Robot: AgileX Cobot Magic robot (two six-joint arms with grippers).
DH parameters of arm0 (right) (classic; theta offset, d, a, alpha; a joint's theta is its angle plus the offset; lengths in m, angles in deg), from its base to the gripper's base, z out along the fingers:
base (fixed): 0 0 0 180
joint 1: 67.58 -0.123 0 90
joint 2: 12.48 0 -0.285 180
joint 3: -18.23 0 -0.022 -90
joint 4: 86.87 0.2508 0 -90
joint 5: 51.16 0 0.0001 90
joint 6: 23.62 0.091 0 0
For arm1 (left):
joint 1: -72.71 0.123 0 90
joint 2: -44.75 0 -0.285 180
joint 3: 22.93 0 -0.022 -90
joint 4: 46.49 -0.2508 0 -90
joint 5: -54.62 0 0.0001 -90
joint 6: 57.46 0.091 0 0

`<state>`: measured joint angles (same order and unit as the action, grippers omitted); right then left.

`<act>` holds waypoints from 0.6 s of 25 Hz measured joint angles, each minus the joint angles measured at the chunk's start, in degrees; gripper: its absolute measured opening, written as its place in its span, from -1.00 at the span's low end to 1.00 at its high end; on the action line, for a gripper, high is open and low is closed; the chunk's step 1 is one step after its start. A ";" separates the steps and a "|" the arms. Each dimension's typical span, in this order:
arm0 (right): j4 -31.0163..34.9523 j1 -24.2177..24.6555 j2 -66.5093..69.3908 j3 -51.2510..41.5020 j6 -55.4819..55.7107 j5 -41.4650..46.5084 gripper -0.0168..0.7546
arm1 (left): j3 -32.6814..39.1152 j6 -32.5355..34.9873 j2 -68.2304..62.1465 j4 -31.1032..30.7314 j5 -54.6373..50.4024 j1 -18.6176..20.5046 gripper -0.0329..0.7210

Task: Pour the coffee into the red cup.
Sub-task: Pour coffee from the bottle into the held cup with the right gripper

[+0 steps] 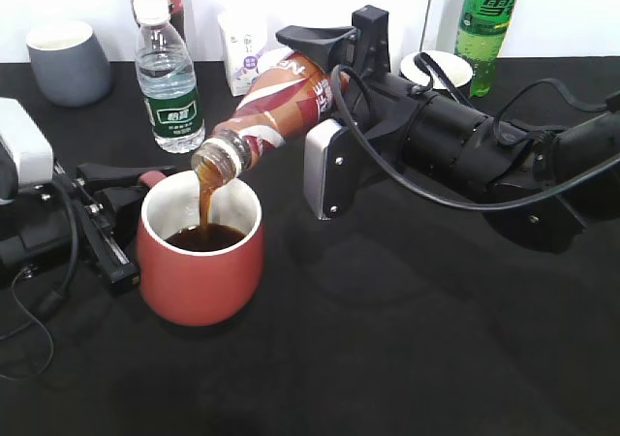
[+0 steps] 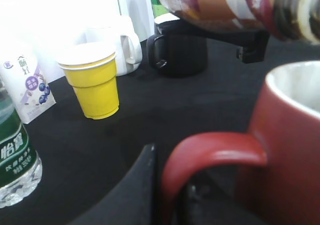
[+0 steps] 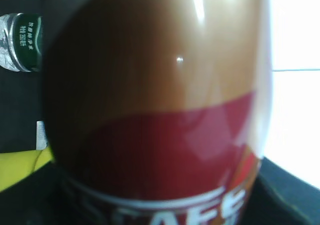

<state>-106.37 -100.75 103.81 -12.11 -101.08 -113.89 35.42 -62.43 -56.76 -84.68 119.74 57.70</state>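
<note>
The red cup is held up off the table at the front left, white inside, holding dark coffee. My right gripper is shut on the Nescafe coffee bottle, tilted mouth-down over the cup; a brown stream falls into it. The bottle fills the right wrist view and shows at the top of the left wrist view. My left gripper is shut on the cup's loop handle; the red cup also shows in the left wrist view.
A clear water bottle with green label, a grey cup, a small white carton and a green soda bottle stand at the back. A yellow paper cup and a black mug show in the left wrist view.
</note>
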 joint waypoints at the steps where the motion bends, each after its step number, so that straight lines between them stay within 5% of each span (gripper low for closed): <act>1: 0.00 0.00 0.00 0.00 -0.11 -0.07 0.43 | 0.00 0.00 0.00 0.00 0.00 0.00 -0.72; 15: 0.10 0.00 0.00 0.10 -1.20 -0.26 0.43 | 0.00 0.09 0.00 0.00 0.00 0.00 -0.72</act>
<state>-106.27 -100.75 103.81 -12.00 -102.28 -114.16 35.42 -62.33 -56.76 -84.68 119.74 57.70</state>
